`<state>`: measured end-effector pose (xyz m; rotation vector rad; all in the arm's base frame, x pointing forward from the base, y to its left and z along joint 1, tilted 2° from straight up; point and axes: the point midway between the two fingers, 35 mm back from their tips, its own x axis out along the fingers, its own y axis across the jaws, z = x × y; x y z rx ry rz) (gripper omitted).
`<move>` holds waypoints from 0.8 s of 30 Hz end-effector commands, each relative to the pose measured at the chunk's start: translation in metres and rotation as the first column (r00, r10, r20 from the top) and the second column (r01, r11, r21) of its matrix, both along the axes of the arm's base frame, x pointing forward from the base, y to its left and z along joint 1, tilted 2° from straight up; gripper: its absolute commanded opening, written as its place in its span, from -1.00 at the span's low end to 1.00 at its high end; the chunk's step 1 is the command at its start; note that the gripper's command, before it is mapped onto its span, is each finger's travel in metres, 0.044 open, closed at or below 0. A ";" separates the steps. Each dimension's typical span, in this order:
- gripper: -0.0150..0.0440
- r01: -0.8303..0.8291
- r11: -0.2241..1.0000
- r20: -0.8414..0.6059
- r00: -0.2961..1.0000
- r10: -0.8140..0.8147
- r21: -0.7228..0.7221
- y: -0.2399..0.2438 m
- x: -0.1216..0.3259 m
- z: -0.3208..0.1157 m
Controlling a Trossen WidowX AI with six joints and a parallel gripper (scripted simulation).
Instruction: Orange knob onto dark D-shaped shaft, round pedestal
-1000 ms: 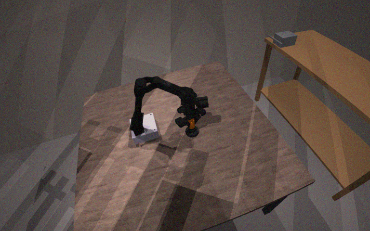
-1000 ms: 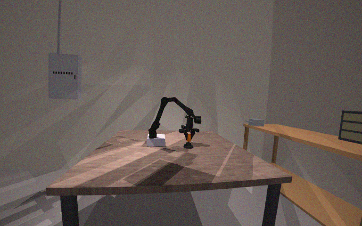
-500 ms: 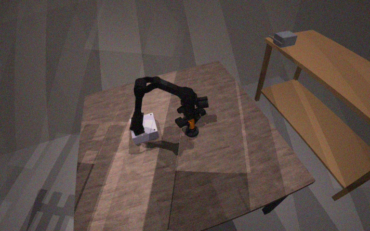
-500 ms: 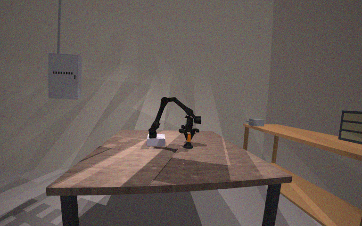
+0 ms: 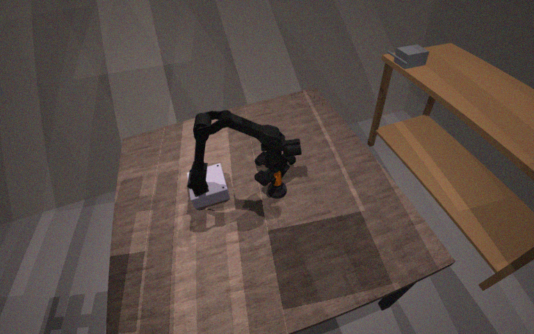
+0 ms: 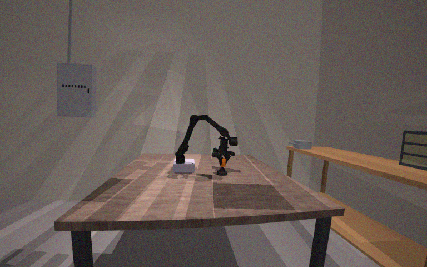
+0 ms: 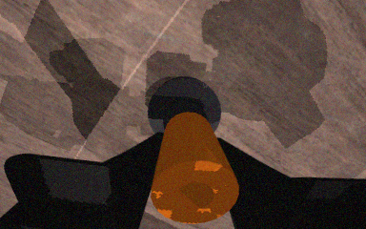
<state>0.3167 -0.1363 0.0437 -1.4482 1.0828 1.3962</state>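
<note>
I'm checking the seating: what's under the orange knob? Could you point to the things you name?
Under the orange knob [image 5: 277, 179] [image 6: 223, 162] [image 7: 193, 162], the round pedestal [image 5: 277, 190] [image 6: 222, 172] [image 7: 212, 102] shows. Whether the shaft is inside the knob, and its flat side, stay hidden.

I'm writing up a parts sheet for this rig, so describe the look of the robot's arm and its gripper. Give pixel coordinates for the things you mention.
The arm [image 5: 244, 125] [image 6: 215, 124] is black, with slim links and chunkier rounded joints. The gripper [image 5: 277, 179] [image 6: 223, 163] [image 7: 189, 140] is black too, with two fingers that taper towards their tips. I can make out no cables or markings on either.

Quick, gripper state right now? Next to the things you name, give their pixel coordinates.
Gripper [image 5: 277, 179] [image 6: 223, 163] [image 7: 189, 140]: closed, holding the orange knob [image 5: 277, 177] [image 6: 223, 162] [image 7: 191, 148] above the round dark pedestal [image 5: 277, 191] [image 6: 222, 173] [image 7: 183, 86].
</note>
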 end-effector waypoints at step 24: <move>-0.49 -0.047 0.999 -0.004 0.999 0.047 -0.001 0.000 -0.002 -0.004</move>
